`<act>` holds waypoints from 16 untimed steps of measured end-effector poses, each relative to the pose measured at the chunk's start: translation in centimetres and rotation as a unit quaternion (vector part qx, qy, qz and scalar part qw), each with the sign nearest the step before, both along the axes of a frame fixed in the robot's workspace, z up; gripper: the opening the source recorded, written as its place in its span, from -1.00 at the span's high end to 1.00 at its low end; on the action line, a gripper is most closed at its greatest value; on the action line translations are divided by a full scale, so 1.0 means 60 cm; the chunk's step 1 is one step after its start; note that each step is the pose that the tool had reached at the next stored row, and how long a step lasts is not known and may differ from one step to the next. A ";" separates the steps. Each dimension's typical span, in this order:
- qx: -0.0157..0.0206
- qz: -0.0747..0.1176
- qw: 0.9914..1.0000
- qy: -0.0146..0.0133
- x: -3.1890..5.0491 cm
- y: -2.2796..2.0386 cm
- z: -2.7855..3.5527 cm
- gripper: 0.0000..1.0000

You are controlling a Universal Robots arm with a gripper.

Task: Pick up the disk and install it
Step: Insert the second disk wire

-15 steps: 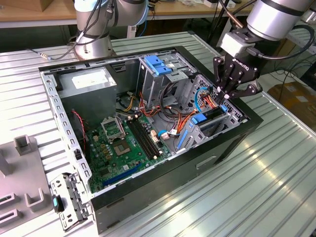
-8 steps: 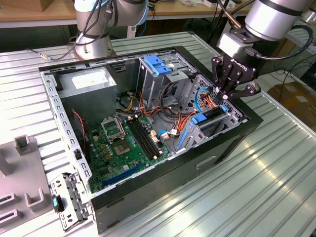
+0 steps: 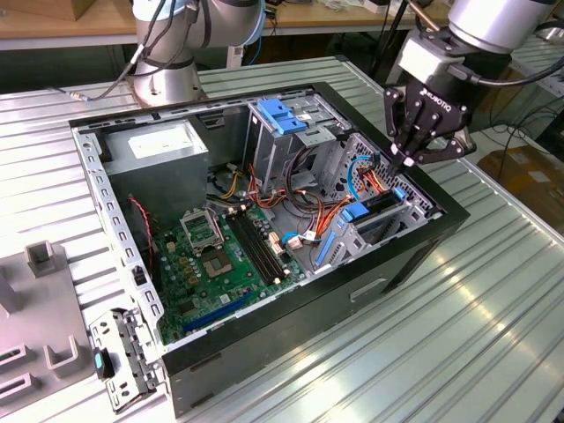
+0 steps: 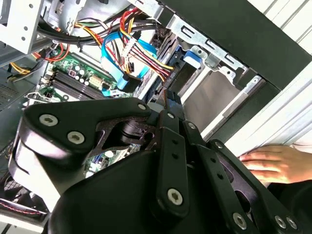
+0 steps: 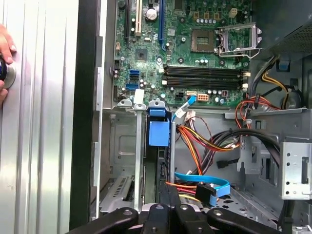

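The disk (image 3: pixel 379 204), a flat dark metal hard drive with blue plastic side rails, sits edge-up in the lower metal drive cage (image 3: pixel 357 238) at the front corner of the open black computer case (image 3: pixel 441 242), towards the exterior view's right. In the first wrist view it shows as a narrow dark slab (image 5: pixel 162 168) below a blue plastic tab (image 5: pixel 158 131). The black gripper (image 3: pixel 410 162) hangs right over the disk's top edge, fingers pressed together into one point with nothing seen between them; contact with the disk cannot be told. Both wrist views show the same closed fingers (image 4: pixel 165 100) (image 5: pixel 169 192) pointing down into the cage. Beside the cage runs a tangle of red, orange and yellow wires (image 3: pixel 308 201) and a flat blue data cable (image 5: pixel 204 184). Further in lies the green motherboard (image 3: pixel 207 264), then the grey power-supply box (image 3: pixel 163 152) at the far corner, and a blue plastic bracket (image 3: pixel 280 115) atop the upper metal cage. The case lies on a ribbed silver metal table (image 3: pixel 476 352). A person's hand (image 4: pixel 265 163) rests on the table just outside the case wall. A second grey robot arm base (image 3: pixel 167 62) stands behind the case.
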State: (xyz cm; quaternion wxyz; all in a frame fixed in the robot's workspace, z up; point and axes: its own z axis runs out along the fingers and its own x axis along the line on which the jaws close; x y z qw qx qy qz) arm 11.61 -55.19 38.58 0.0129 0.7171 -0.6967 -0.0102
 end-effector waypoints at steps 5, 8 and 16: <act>0.004 0.000 1.000 0.000 -0.006 0.0000 0.000 0.79; 0.004 0.000 1.000 0.000 -0.006 0.0000 0.000 0.79; 0.004 0.000 1.000 0.000 -0.006 0.0000 0.000 0.79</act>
